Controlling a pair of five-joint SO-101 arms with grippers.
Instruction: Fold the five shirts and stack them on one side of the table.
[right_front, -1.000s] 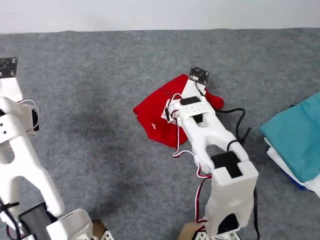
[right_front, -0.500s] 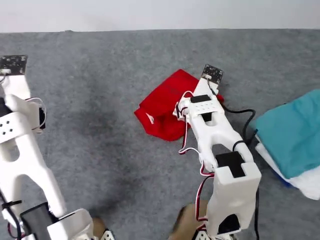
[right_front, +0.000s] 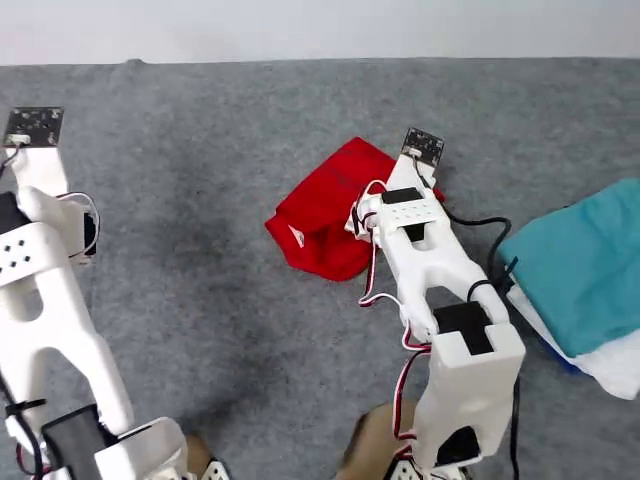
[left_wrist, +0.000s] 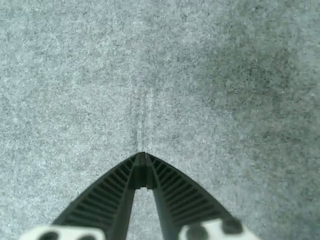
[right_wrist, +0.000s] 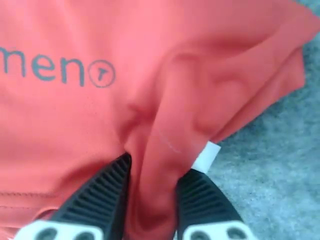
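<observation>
Fabric of the crumpled red shirt is pinched in the right claw; folding is judged unfinished.

My left arm rises tall at my left side, its end effector pointing down with both fingers pressed together at the tips. My right arm is stretched forward with the wrist bent down. Its end effector is clamped on a fold of the red shirt.
</observation>
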